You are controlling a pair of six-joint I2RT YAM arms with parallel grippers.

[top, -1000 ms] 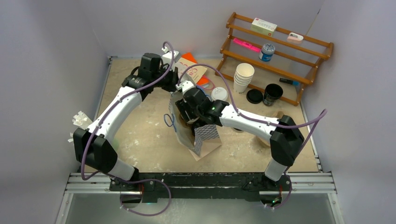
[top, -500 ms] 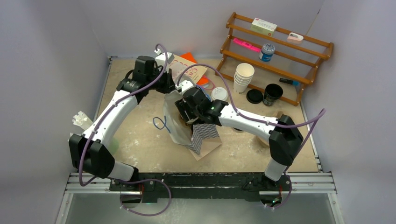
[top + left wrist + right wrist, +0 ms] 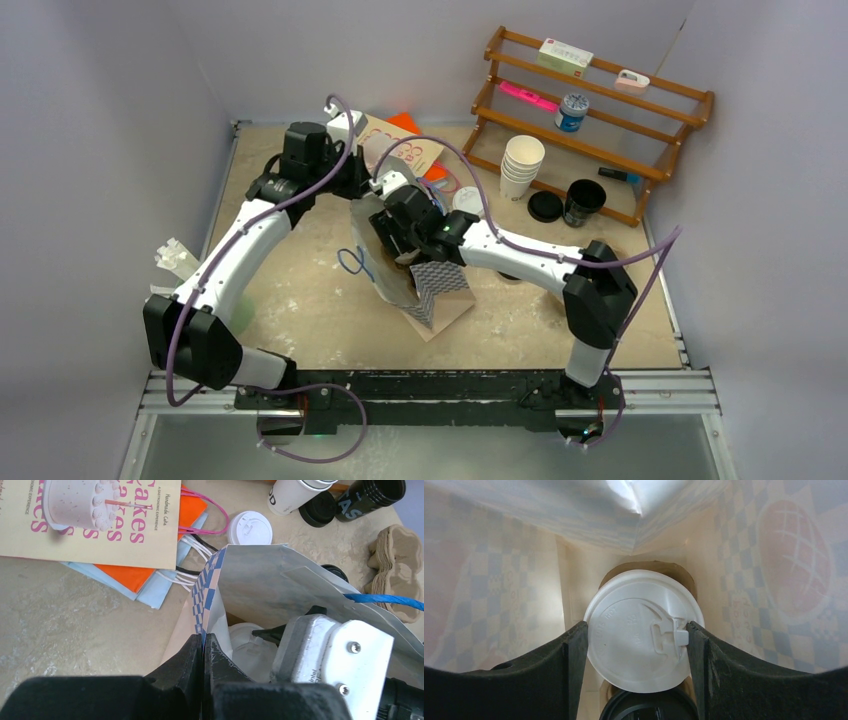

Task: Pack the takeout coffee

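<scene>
On the table (image 3: 300,300), bag (image 3: 380,275): checkered paper, standing, mouth open.
left tool (image 3: 203,650): pressed together, pinching the bag's rim.
right tool (image 3: 636,645): down inside the bag, clamped on the white-lidded cup (image 3: 624,625).
white-lidded cup: upright inside the bag.
black-lidded cup (image 3: 649,711): inside the bag, just beside the white-lidded cup.

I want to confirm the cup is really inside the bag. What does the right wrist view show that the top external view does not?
Only the right wrist view: the white-lidded cup between the right gripper's fingers inside the paper bag, with a black lid just below it. Only the top external view: the left gripper at the bag's rim, the wooden rack and the stack of white cups. Both: the paper bag itself.
</scene>
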